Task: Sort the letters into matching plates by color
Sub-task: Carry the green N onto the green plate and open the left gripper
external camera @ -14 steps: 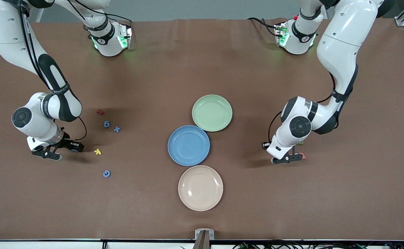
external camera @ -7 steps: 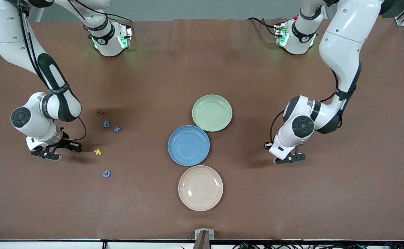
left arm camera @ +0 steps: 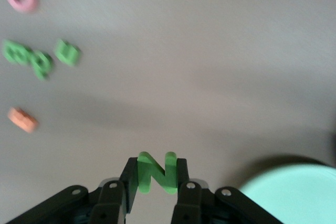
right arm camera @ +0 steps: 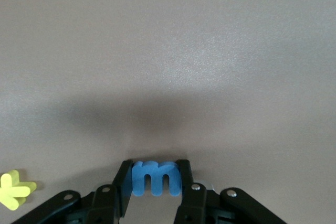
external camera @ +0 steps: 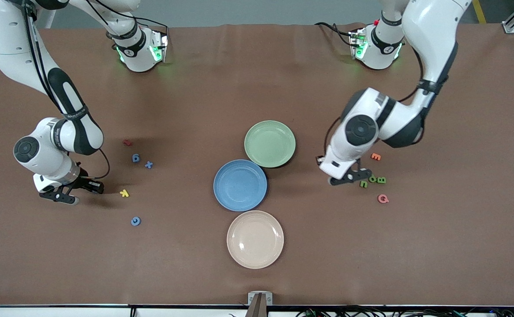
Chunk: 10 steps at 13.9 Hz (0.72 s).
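Brown table [external camera: 257,88] | wrist views only: left fingers [left arm camera: 181,174] grip green N [left arm camera: 156,171] | right fingers [right arm camera: 184,174] grip blue m [right arm camera: 156,178]

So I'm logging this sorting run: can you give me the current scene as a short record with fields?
left tool: shut on green letter N, beside the green plate
right tool: shut on blue letter m, low over the table near the yellow letter
plates: green plate, blue plate and cream plate, no letters in them
green letters on the table: three
blue letters on the table: three
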Each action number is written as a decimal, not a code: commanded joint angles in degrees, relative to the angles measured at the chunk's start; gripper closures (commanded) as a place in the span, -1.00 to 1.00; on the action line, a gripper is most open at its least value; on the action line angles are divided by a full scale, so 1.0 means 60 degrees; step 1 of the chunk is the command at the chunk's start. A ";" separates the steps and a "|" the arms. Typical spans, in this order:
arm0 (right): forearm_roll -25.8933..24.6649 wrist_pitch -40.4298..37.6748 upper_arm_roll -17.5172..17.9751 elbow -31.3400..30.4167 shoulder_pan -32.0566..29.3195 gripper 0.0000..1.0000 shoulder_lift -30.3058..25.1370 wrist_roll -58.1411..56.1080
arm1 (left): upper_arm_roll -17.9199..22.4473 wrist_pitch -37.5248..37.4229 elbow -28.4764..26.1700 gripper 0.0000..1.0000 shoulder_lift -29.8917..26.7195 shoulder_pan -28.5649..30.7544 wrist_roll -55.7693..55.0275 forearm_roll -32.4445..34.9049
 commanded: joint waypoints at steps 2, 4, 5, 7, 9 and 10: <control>-0.0031 -0.0057 0.0091 0.0188 -0.0087 1.00 0.0198 -0.0040 | -0.0404 0.0100 0.0123 0.69 0.0477 -0.1095 -0.1827 0.0107; -0.0031 -0.0291 0.0106 0.0276 -0.0058 1.00 0.0096 -0.0025 | -0.0404 0.0144 0.0255 0.69 0.0784 -0.1697 -0.2297 0.0121; -0.0031 -0.0553 0.0106 0.0378 -0.0058 1.00 0.0052 -0.0025 | -0.0404 0.0217 0.0328 0.69 0.0932 -0.1946 -0.2561 0.0165; -0.0031 -0.1357 0.0121 0.0656 -0.0029 1.00 -0.0196 0.0004 | -0.0404 0.0873 0.0271 0.69 0.1167 -0.2299 -0.3015 0.0195; -0.0017 -0.2149 0.0121 0.0964 -0.0014 1.00 -0.0241 0.0019 | -0.0360 0.1402 0.0227 0.68 0.1416 -0.2709 -0.3222 0.0209; -0.0017 -0.2225 0.0121 0.1023 -0.0028 1.00 -0.0241 0.0004 | -0.0346 0.1578 0.0212 0.68 0.1576 -0.2783 -0.3222 0.0224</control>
